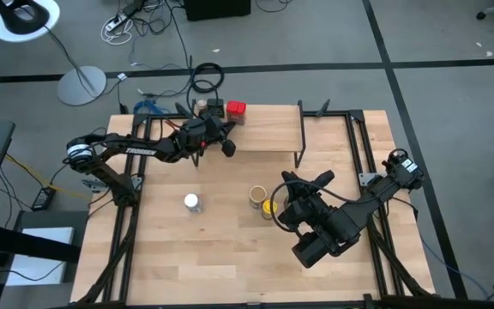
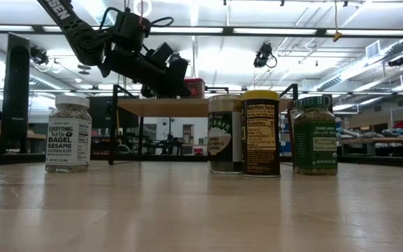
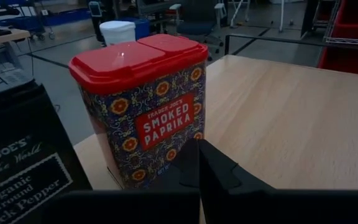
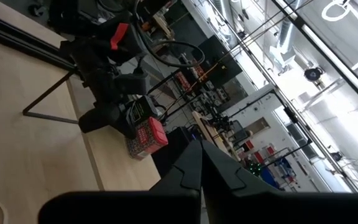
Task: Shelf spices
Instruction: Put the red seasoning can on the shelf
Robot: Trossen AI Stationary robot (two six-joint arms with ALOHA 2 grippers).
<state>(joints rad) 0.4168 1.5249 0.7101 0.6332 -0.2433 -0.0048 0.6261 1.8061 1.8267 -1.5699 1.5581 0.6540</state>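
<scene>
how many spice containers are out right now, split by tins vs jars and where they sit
Tins on the shelf: 2, the red-lidded paprika tin and the dark pepper tin
Jars on the table: 4, the white-lidded jar, dark-label jar, yellow-lidded jar, green jar
Jars on the shelf: 1, the small jar left of the pepper tin
Total: 7

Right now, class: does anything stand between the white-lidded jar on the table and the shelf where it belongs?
Nothing visible: bare table lies between the white-lidded jar and the shelf. The left gripper hangs shut above the shelf's near edge.
</scene>
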